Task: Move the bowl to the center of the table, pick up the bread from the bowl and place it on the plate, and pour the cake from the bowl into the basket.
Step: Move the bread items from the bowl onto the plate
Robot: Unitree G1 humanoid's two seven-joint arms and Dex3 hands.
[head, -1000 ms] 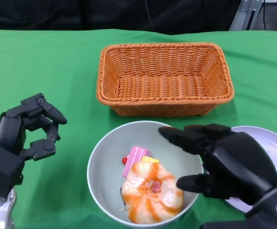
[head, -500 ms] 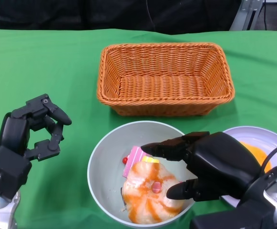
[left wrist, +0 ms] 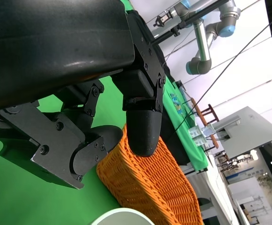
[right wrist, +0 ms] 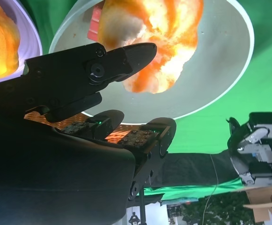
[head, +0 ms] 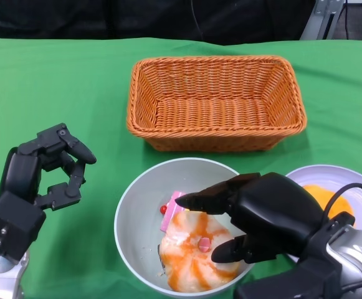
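Observation:
A pale grey bowl point(head: 131, 205) sits at the table's near middle, holding a round orange-glazed bread point(head: 190, 255) and a pink cake slice point(head: 176, 205). My right hand point(head: 261, 218) reaches into the bowl from the right. Its fingers are spread just above the bread, with the thumb at the bread's near right side, and it grips nothing. The right wrist view shows one finger point(right wrist: 103, 61) over the bread point(right wrist: 159, 37). My left hand point(head: 37, 180) hovers left of the bowl, fingers half bent and empty. A pale purple plate point(head: 355, 177) lies at the right, partly behind the right hand.
An empty orange wicker basket point(head: 215, 103) stands behind the bowl. An orange-yellow item point(head: 321, 194) lies on the plate. Green cloth covers the table, with bare cloth to the left of the basket and around the left hand.
My right hand has moved a little further left and down over the bowl. The orange item on the plate has come into sight. The left hand barely shifted.

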